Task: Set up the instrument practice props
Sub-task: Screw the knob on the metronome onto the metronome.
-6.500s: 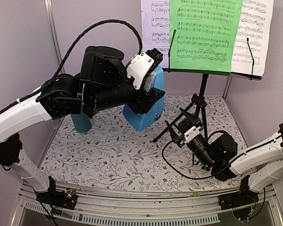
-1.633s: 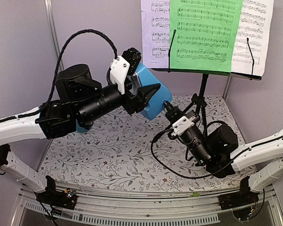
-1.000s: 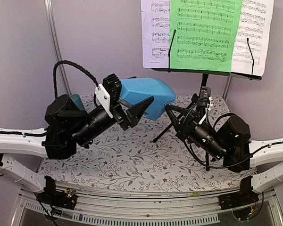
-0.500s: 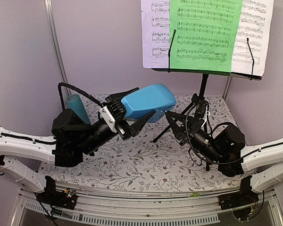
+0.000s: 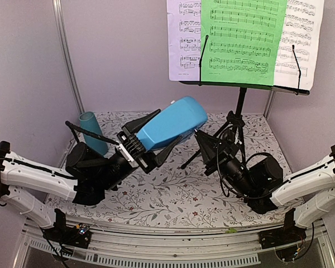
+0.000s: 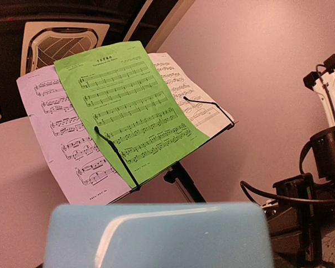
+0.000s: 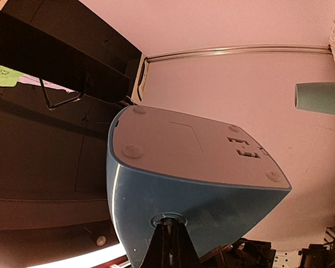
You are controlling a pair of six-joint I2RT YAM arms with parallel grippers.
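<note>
Left gripper [image 5: 167, 127], fingers spread wide, gripping small blue pyramid-shaped plastic metronome [image 5: 181, 117], tilting it airborne over floral worktop [image 5: 156, 190] centre; right gripper [image 5: 200, 135], fingers pressed together, touching round side fitting [image 7: 167, 219], probably to wind it.

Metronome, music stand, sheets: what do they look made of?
Metronome: looks like moulded plastic, a smooth blue shell with soft highlights and a paler base with round feet. Music stand: probably black painted metal, with a thin tube and wire arms. Sheets: matte printed paper.
</note>
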